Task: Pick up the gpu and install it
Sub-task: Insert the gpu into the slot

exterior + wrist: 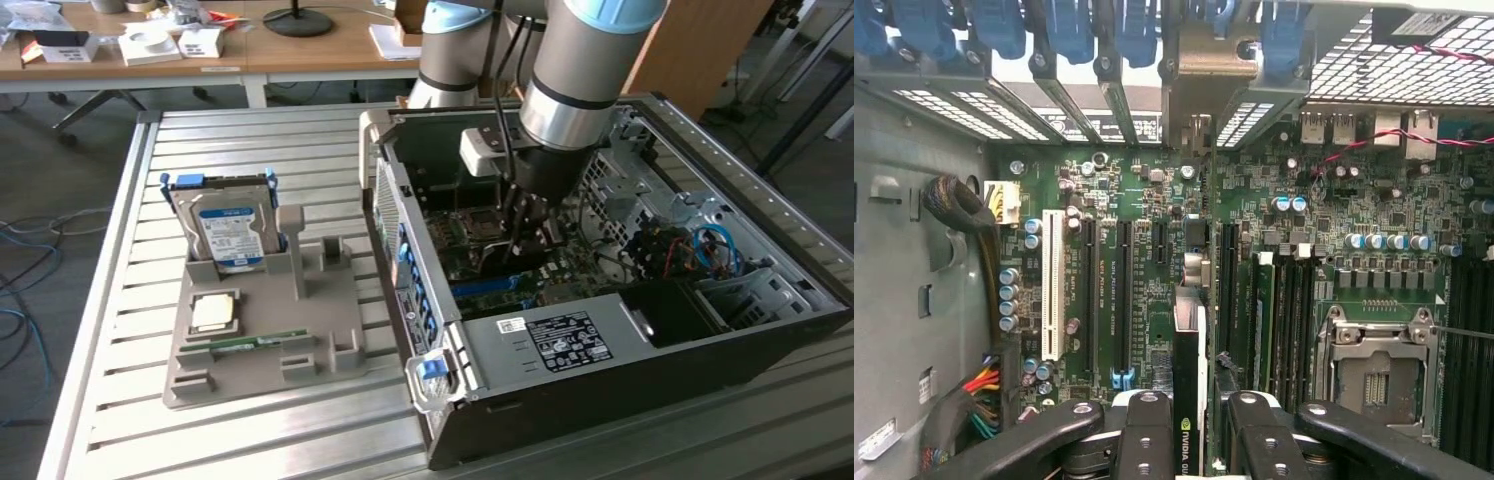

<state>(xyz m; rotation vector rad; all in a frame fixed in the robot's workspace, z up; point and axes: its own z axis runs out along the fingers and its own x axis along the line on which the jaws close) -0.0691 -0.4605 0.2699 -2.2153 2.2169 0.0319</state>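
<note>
The gripper has its jaws clamped on the gpu, edge-on over the motherboard slots. I'd guess it's light, stiff and fragile, so pinch the flat faces, not the connector edge.

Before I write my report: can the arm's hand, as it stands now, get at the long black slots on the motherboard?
Probably yes. The case is open, the hand, shut on the gpu, hangs inside it above the motherboard, and no cable crosses the long black slots.
</note>
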